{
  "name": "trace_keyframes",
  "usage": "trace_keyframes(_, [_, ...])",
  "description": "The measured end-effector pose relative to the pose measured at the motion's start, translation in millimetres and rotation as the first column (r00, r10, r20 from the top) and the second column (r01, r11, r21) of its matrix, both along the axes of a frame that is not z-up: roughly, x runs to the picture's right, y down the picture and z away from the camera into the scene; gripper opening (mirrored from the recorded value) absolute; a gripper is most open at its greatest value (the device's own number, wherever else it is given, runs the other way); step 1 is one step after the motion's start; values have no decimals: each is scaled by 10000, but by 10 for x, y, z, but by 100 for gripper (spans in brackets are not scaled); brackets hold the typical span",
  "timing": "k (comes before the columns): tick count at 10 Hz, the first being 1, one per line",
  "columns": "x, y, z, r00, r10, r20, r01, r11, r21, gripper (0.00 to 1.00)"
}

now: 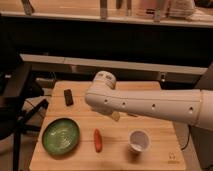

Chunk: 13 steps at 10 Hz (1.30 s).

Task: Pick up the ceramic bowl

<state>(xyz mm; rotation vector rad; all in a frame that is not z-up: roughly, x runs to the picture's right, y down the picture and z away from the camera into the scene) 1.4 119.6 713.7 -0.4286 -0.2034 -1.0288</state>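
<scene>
The ceramic bowl (60, 135), wide, shallow and green with a paler centre, lies on the front left of the wooden table (150, 155). My white arm (150, 105) reaches in from the right across the table's middle and ends in a rounded joint (102, 85) above and to the right of the bowl. The gripper (116, 116) is mostly hidden behind the arm. Only a pale tip shows under it, over the table centre and well clear of the bowl. It stands open and holds nothing.
A red elongated item (97, 140) lies just right of the bowl. A small white cup (139, 141) stands further right. A dark block (68, 97) rests at the back left. A dark chair (15, 100) stands left of the table, with a counter behind.
</scene>
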Motion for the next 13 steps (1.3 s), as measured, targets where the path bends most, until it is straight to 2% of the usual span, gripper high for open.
trace_keyframes(4, [-308,90,57,9954,-820,494,821,9966,-12,80])
trace_keyframes(7, [-400,172,65,9878,-1321,823,1328,9911,-28,80])
trace_keyframes(11, [-639,329,77,9700,-2079,1265,2099,9777,-26,80])
trace_keyframes(13, [-657,384,104,9617,-2350,1412,2384,9711,-72,80])
